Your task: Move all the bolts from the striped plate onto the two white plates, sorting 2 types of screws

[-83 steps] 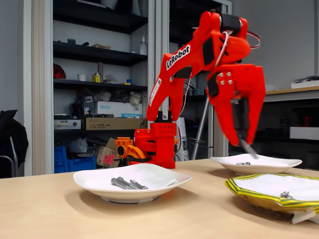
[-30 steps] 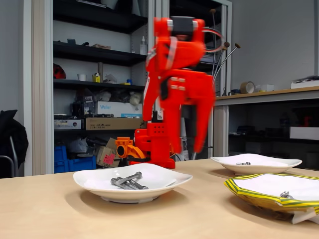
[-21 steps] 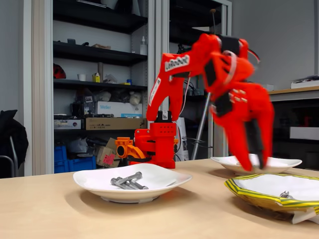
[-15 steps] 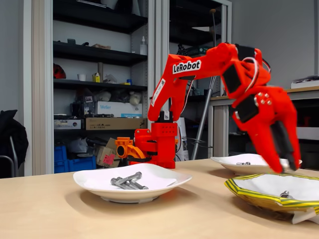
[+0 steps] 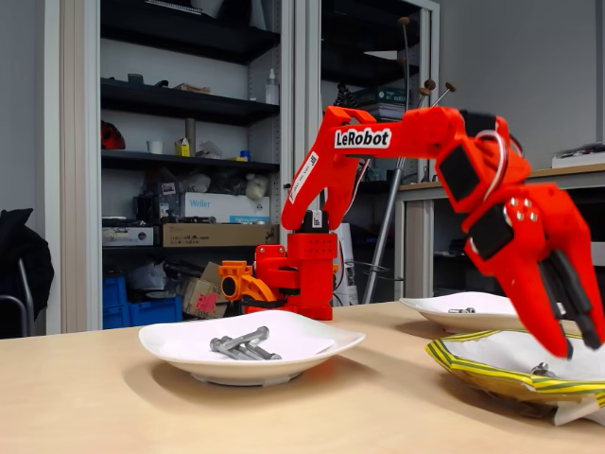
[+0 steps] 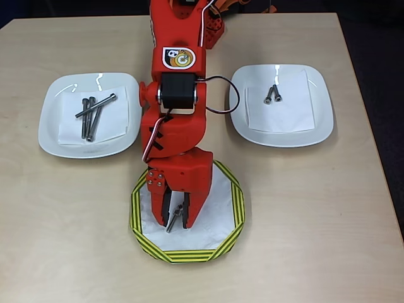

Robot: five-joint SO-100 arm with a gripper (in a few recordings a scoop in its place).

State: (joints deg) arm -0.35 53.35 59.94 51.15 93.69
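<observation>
My red gripper [image 6: 177, 221] hangs open low over the striped plate [image 6: 235, 189]. One long bolt [image 6: 171, 226] lies on that plate between the fingers, which stand apart on either side of it. In the fixed view the gripper [image 5: 579, 342] dips behind the striped plate's rim [image 5: 473, 364], near a bolt head [image 5: 541, 369]. The left white plate [image 6: 50, 126] carries four long bolts [image 6: 91, 117], which also show in the fixed view [image 5: 241, 343]. The right white plate [image 6: 315, 120] carries two short bolts [image 6: 273, 95].
The arm's base [image 5: 293, 274] stands at the back of the wooden table between the two white plates. Bare tabletop [image 6: 315, 221] lies right of the striped plate and along the front edge. Shelves and a bench stand behind the table.
A fourth long bolt landed on the left white plate. The arm then swung from over that plate across to the striped plate and lowered, gripper open.
</observation>
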